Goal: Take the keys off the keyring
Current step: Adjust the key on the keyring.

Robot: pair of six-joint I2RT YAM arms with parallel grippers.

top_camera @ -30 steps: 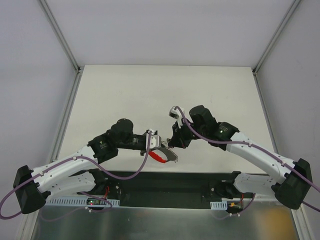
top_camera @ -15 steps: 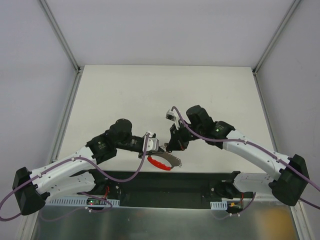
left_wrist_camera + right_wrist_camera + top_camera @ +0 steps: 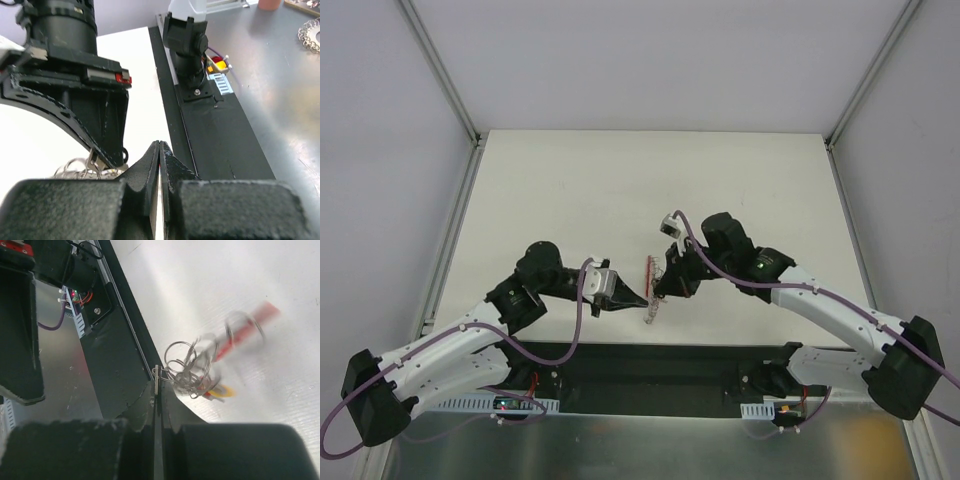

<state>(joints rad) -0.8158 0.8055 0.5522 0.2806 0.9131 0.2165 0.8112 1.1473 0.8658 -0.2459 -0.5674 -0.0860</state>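
The keyring (image 3: 187, 365) is a tangle of thin wire rings with a red plastic piece (image 3: 247, 330), blurred by swinging. It dangles from a key (image 3: 157, 379), a thin metal plate seen edge-on, on which my right gripper (image 3: 157, 390) is shut. From above, the red piece (image 3: 649, 270) stands just left of the right gripper (image 3: 660, 291), with the silvery bunch of keys (image 3: 653, 312) below it. My left gripper (image 3: 642, 298) is shut, its tips just left of the bunch, nothing showing between them. In the left wrist view its shut tips (image 3: 159, 146) point past the rings (image 3: 75, 167).
The black base strip (image 3: 650, 360) runs along the table's near edge, in front of the bunch. The right arm's base (image 3: 187, 45) stands on it. The white table top (image 3: 620, 190) stretches behind the grippers, with side rails (image 3: 455, 230) on the left and right.
My left arm has risen a little and no longer holds the red piece and keys. The bunch has swung up and now hangs from the right gripper, still moving.
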